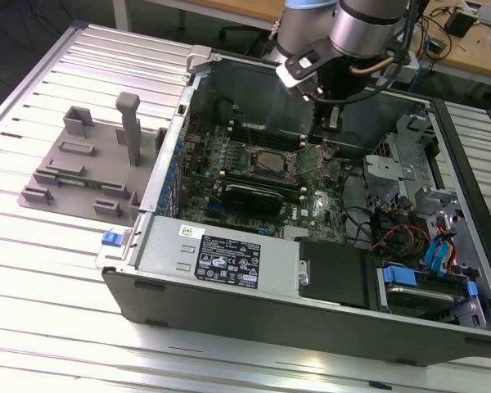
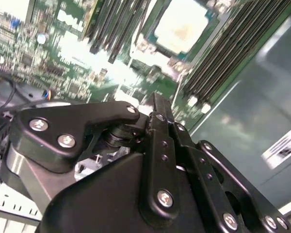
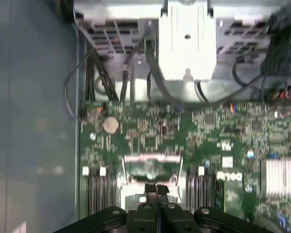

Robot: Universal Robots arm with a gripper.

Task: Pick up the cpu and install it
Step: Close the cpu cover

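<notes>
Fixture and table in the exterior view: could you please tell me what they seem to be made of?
Fixture: probably plastic, a matte, uniform grey with blocky moulded shapes. Table: likely aluminium, with pale silvery ribbed slats that have a soft sheen.

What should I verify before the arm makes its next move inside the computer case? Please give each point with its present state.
1. Cpu found: ok. The cpu lies flat on the motherboard between the memory slots, in the second wrist view.
2. Gripper empty: ok. The jaws are shut together, nothing seen between them.
3. Cpu fully seated: cannot tell.
4. Gripper clear of the motherboard: ok, it appears to hang above it in the exterior view.
5. Loose cables away from the gripper: ok, they lie past the motherboard's edge.
</notes>
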